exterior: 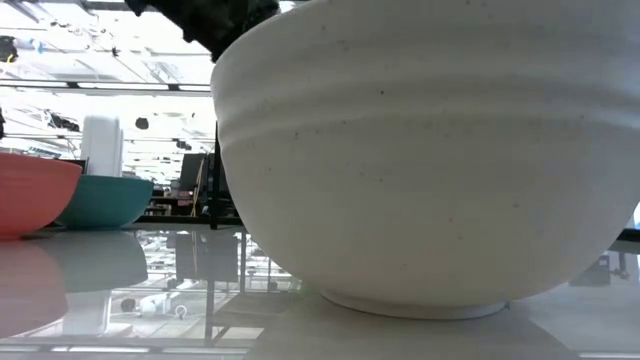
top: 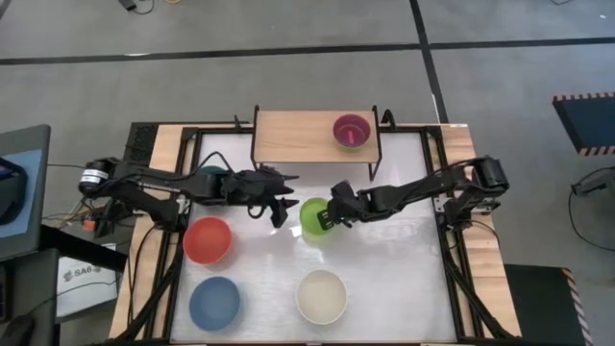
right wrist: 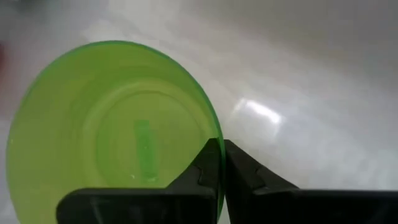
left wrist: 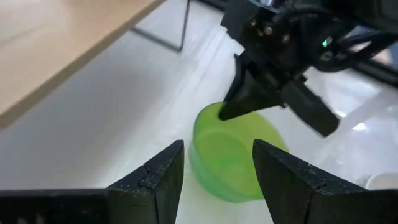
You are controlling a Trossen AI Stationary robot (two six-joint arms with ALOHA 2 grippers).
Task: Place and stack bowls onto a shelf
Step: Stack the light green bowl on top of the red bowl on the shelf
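Nearest the low camera: a cream round plastic bowl (exterior: 415, 160), filling the view. Pinched at the rim by the right tool (right wrist: 222, 163), fingers clenched on the wall: a lime-green round plastic bowl (top: 316, 218) at mid-worktop, in front of the low light-wood shelf (top: 298, 135) on thin black legs. Pink bowl (top: 351, 130) already on the shelf's right end; left and middle bare. Left tool (left wrist: 217, 168) just beside the green bowl on its left, fingers spread, gripping nothing. Likely next: lift and carry away toward the shelf, straight behind the bowl. Farther out on the white worktop (top: 404, 250): red bowl (top: 208, 239), blue bowl (top: 213, 303), teal bowl (exterior: 105, 200).
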